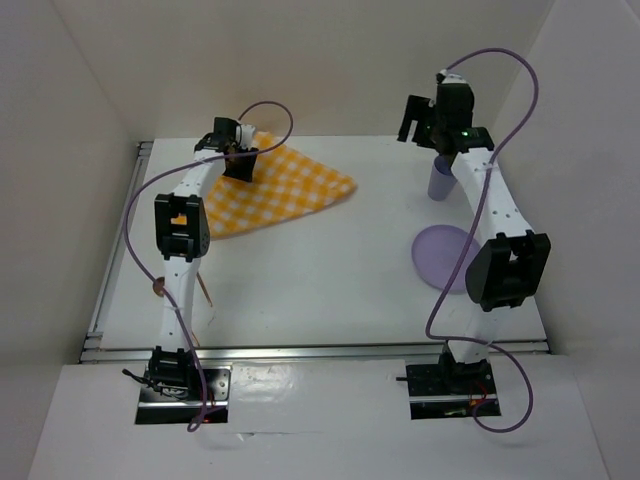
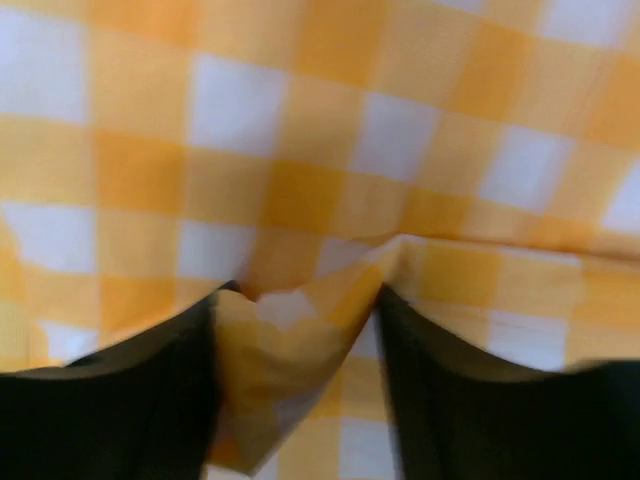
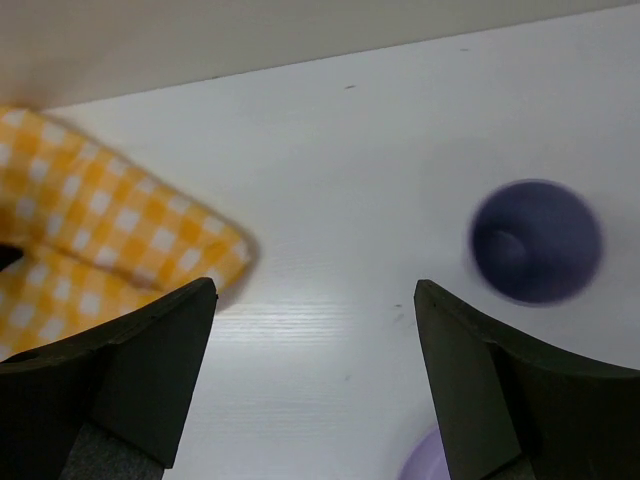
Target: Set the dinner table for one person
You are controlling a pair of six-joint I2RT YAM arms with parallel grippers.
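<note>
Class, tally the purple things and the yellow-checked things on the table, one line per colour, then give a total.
Purple: 2 (cup, plate)
Yellow-checked: 1 (cloth)
Total: 3

Robot lab test cell, white counter under the jaws, plain white walls boxing it in beyond and beside the jaws, metal rails along its edges, two robot arms bolted to black base plates behind the jaws, purple cables looping alongside.
</note>
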